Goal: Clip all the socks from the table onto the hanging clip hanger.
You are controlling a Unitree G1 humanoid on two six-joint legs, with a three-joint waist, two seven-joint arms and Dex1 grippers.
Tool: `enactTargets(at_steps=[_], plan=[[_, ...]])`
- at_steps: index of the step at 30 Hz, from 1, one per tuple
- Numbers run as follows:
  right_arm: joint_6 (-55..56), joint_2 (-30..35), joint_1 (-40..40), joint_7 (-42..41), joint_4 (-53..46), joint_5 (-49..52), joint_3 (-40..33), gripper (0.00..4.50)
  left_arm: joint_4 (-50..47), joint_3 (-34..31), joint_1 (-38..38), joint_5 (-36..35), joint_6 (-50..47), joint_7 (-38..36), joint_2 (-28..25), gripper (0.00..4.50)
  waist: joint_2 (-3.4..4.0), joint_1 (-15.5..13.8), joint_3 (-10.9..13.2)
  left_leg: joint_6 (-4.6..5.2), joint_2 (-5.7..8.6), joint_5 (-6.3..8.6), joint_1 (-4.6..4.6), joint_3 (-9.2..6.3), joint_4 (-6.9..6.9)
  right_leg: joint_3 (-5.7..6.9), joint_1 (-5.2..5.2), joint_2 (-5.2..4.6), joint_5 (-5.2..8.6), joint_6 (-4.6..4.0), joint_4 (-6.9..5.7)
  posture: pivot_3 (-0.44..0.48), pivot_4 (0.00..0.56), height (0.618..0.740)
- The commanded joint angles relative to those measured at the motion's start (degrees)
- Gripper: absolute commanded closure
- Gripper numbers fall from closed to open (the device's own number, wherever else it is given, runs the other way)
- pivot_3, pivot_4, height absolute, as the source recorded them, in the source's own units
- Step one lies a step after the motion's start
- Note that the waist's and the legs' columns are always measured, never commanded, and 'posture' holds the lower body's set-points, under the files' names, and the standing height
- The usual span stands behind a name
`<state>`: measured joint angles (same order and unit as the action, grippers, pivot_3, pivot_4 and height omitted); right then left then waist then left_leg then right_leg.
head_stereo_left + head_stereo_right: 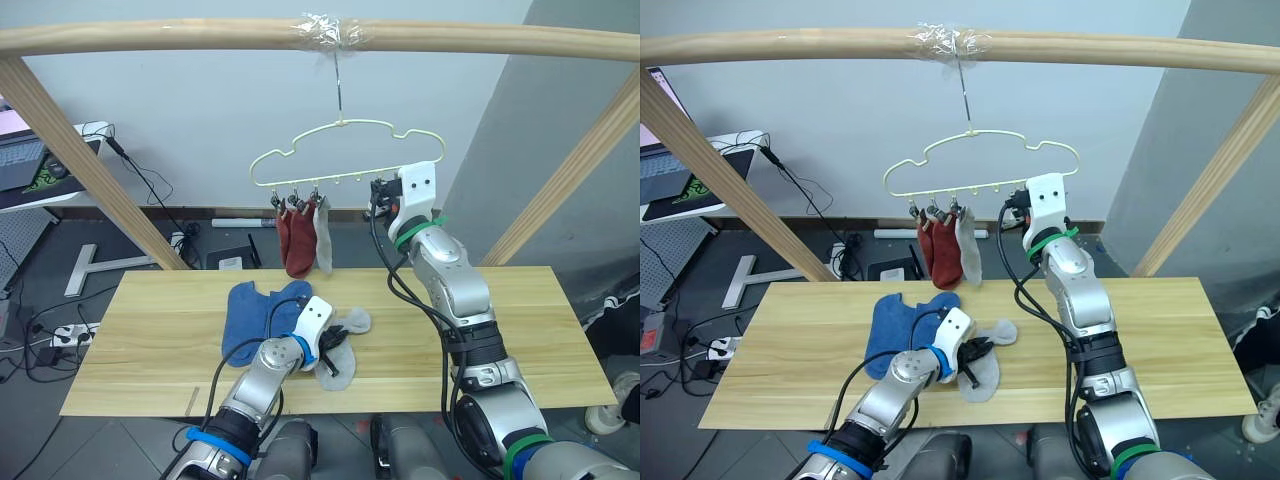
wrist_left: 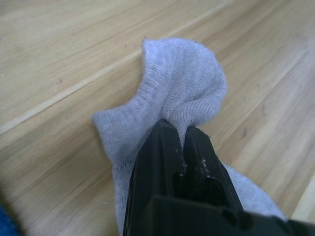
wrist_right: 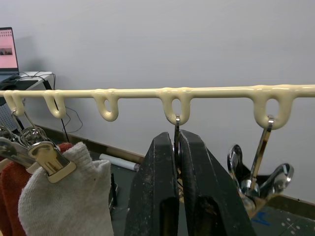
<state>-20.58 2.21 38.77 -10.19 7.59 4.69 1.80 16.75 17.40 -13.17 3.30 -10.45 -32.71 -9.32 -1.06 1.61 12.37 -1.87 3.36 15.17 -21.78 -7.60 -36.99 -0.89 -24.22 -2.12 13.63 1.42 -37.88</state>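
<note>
The pale wire clip hanger [image 1: 340, 150] hangs from the top pole. Its left clips hold two rust red socks [image 1: 293, 240] and a light grey sock [image 1: 323, 238]. On the table [image 1: 520, 330] lie two blue socks [image 1: 255, 315] and a light grey sock [image 2: 182, 83]. My left gripper [image 2: 179, 132] is low on the table, shut on a raised fold of that grey sock [image 1: 340, 372]. My right gripper [image 3: 177, 142] is up at the hanger's right group, shut on a metal clip [image 3: 176, 129] that hangs from a loop. Another clip [image 3: 256, 172] hangs free beside it.
A thick wooden pole frame [image 1: 150, 38] spans the top, with slanted legs at both sides of the table. A desk with a laptop [image 1: 20, 160] stands at the far left. Cables and a power strip [image 1: 65, 335] lie on the floor beyond the table.
</note>
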Motion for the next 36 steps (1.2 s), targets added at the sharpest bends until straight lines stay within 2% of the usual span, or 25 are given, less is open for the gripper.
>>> enactTargets(at_steps=[1,11,19,26,36], plan=[[-0.93,0.71,0.29,-0.27,-1.25,0.28,-0.40,4.50,-4.69,-3.11,-0.62,-3.48,3.23,1.25,1.87,4.48,0.00,-0.03,0.00,0.00,0.01,0.00,-0.01,0.00,0.00,0.00,0.00,-0.01,0.00,0.00,0.01,0.005,0.207,0.740],[-9.14,0.82,1.96,0.80,-2.52,3.52,-3.25,4.50,-10.66,-7.65,-0.86,-6.73,9.84,6.01,5.00,4.48,-0.02,-0.14,-0.03,0.00,0.03,0.00,-0.01,0.02,-0.02,-0.01,0.03,-0.02,0.00,0.01,0.02,0.009,0.198,0.740],[-21.35,-1.96,4.02,3.30,-4.94,10.59,-8.65,4.50,-9.99,-7.38,-3.08,-6.85,9.82,6.51,5.82,4.48,-0.02,-0.14,-0.03,0.00,0.03,0.00,-0.01,-0.02,-0.02,0.02,0.04,-0.01,0.00,0.01,0.01,0.008,0.199,0.740],[-30.87,-1.95,5.65,3.28,-7.05,15.89,-10.68,4.50,-8.14,-8.75,-6.08,-7.67,10.90,7.47,6.78,4.48,-0.02,-0.13,-0.03,0.02,0.03,-0.01,-0.02,-0.03,-0.01,0.04,0.03,-0.01,0.00,0.01,0.01,0.003,0.203,0.740],[-35.81,-1.07,5.46,3.44,-8.09,19.04,-11.41,4.50,-7.04,-10.19,-8.69,-8.99,11.40,7.87,7.35,4.48,-0.02,-0.10,-0.03,0.02,0.03,-0.01,-0.01,-0.03,-0.01,0.05,0.04,-0.01,0.00,0.01,0.01,0.003,0.203,0.740]])
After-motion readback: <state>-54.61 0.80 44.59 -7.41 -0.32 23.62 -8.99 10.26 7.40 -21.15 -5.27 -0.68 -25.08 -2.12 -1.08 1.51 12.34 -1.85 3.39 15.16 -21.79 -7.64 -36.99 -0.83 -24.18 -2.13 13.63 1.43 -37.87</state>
